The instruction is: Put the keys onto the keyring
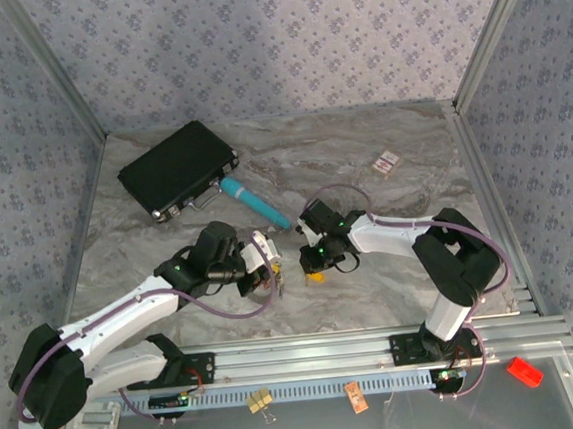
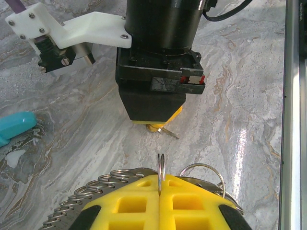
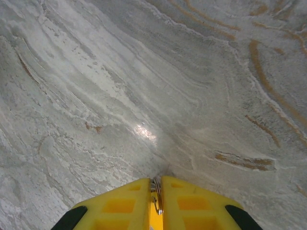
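Observation:
My left gripper [image 2: 161,178] is shut on the keyring's thin metal ring [image 2: 161,165], which stands upright, edge-on, between the yellow fingertips. Several more wire rings [image 2: 103,182] and one larger ring [image 2: 204,168] fan out under the fingers. Just ahead, my right gripper [image 2: 158,120] points down at the table, part open over the yellow-orange key [image 2: 160,128], whose metal blade [image 2: 171,133] pokes out sideways. In the right wrist view the key's yellow head and small ring [image 3: 156,194] sit between the fingers [image 3: 192,201]. From above, the left gripper [image 1: 271,266] and right gripper [image 1: 316,267] nearly meet. The red key is out of view.
A teal pen-like tool [image 1: 255,202] and a black case [image 1: 177,169] lie behind the left arm. A small card [image 1: 389,162] sits at the back right. Beyond the front rail are a binder clip [image 1: 260,401], an orange tag [image 1: 357,397] and a red piece [image 1: 524,371].

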`<state>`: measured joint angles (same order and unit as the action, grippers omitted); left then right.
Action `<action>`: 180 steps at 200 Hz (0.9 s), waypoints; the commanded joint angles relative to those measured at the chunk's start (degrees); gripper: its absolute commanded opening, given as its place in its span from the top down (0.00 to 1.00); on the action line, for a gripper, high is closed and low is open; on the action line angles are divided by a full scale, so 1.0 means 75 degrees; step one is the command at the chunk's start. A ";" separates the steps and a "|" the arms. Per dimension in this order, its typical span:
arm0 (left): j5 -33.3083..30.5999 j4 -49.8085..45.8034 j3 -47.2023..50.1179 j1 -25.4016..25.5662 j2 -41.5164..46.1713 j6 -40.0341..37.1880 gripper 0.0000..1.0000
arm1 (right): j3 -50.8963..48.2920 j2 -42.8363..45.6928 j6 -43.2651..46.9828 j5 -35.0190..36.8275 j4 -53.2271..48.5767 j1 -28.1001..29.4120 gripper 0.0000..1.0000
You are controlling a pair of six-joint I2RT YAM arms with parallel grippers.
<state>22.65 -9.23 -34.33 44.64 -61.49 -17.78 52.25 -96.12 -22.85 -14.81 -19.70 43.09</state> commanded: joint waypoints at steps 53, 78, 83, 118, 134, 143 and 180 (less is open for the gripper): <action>0.0047 0.0024 -0.0017 -0.0003 0.0169 -0.0090 1.00 | 0.0206 -0.0140 0.0176 0.0030 -0.0311 -0.0024 0.89; 0.0037 0.0022 -0.0012 -0.0002 0.0179 -0.0090 1.00 | 0.0205 -0.0113 0.0199 0.0011 -0.0319 -0.0019 0.94; 0.0038 0.0016 -0.0013 -0.0008 0.0185 -0.0096 1.00 | 0.0205 -0.0115 0.0205 -0.0005 -0.0334 -0.0015 0.95; -0.0015 0.0024 -0.0017 -0.0008 0.0205 -0.0074 1.00 | 0.0083 0.0219 0.0300 -0.0073 -0.0223 -0.0053 1.00; -0.0047 0.0033 0.0001 -0.0005 0.0241 -0.0037 1.00 | -0.0160 0.0636 0.0392 -0.0140 0.0047 -0.0054 1.00; -0.0058 0.0045 -0.0002 -0.0004 0.0260 -0.0017 1.00 | -0.0289 0.0897 0.0458 -0.0164 0.0176 -0.0059 1.00; -0.0112 0.0117 0.0022 -0.0005 0.0324 0.0097 1.00 | -0.0748 0.2147 0.0509 -0.0009 0.0383 -0.0032 1.00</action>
<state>21.80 -9.23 -34.33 44.64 -60.60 -17.67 48.12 -85.71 -20.51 -15.09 -18.00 42.98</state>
